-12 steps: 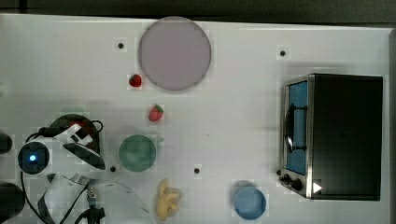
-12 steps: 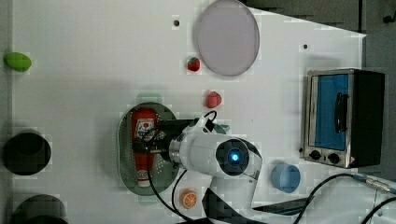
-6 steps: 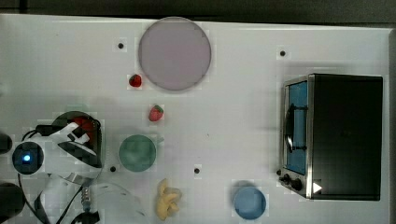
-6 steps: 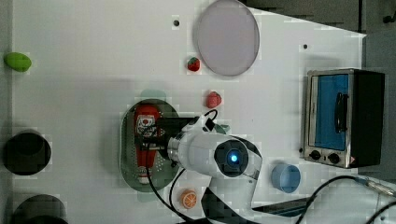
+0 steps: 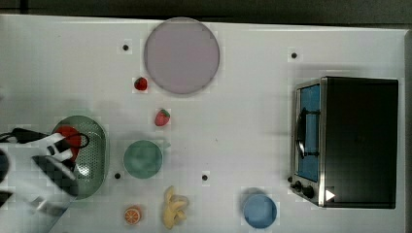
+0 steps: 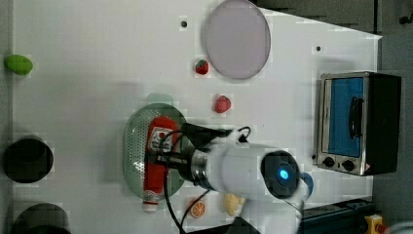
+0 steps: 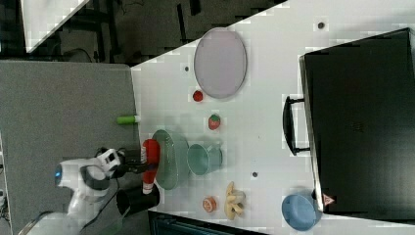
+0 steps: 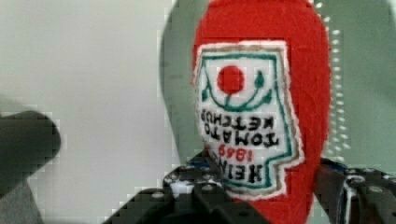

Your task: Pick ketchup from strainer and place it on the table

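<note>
The ketchup [image 8: 261, 107] is a red bottle with a white-and-red label, and the dark fingers [image 8: 187, 189] of my gripper [image 8: 271, 191] press on both its sides. In the left view the ketchup [image 6: 157, 151] hangs over the pale green strainer [image 6: 134, 146], its white cap reaching past the rim, with my gripper [image 6: 163, 158] shut on its middle. Seen from the top view, the arm covers part of the strainer [image 5: 94, 150] and a patch of the ketchup [image 5: 73, 138] shows. The right view has the ketchup [image 7: 150, 156] beside the strainer [image 7: 171, 159]. The white table [image 5: 243, 121] spreads around.
A green cup [image 5: 142, 158] stands close to the strainer. Two strawberries [image 5: 163, 117], a grey-lilac plate [image 5: 181, 55], a banana [image 5: 175, 206], an orange slice [image 5: 132, 214], a blue bowl [image 5: 260, 210] and a toaster oven [image 5: 350, 141] share the table. Black cups [image 6: 27, 160] sit beyond the strainer.
The arm has shifted toward the top view's left. In the left view the ketchup looks larger and longer than before, raised with the gripper over the strainer.
</note>
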Robot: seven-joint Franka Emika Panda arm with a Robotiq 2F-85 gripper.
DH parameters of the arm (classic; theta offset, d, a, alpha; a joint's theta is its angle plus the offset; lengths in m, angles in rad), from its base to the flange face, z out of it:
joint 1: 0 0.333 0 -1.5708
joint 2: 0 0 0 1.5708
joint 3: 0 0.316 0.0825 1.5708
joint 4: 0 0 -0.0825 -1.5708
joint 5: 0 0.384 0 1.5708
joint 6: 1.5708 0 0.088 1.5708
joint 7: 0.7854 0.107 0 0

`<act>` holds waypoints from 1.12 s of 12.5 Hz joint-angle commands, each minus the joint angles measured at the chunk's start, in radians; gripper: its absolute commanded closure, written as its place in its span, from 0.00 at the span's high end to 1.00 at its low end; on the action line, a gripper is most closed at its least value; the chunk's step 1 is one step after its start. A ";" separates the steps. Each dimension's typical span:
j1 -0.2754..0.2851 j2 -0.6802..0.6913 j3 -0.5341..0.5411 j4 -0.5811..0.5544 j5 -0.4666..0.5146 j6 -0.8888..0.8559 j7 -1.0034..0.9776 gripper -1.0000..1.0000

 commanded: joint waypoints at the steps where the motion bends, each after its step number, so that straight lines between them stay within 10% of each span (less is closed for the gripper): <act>1: -0.088 -0.099 0.059 0.068 0.075 -0.155 -0.182 0.56; 6: -0.201 -0.220 0.055 0.197 0.165 -0.482 -0.435 0.56; 14: -0.396 -0.332 -0.138 0.258 0.165 -0.509 -0.831 0.56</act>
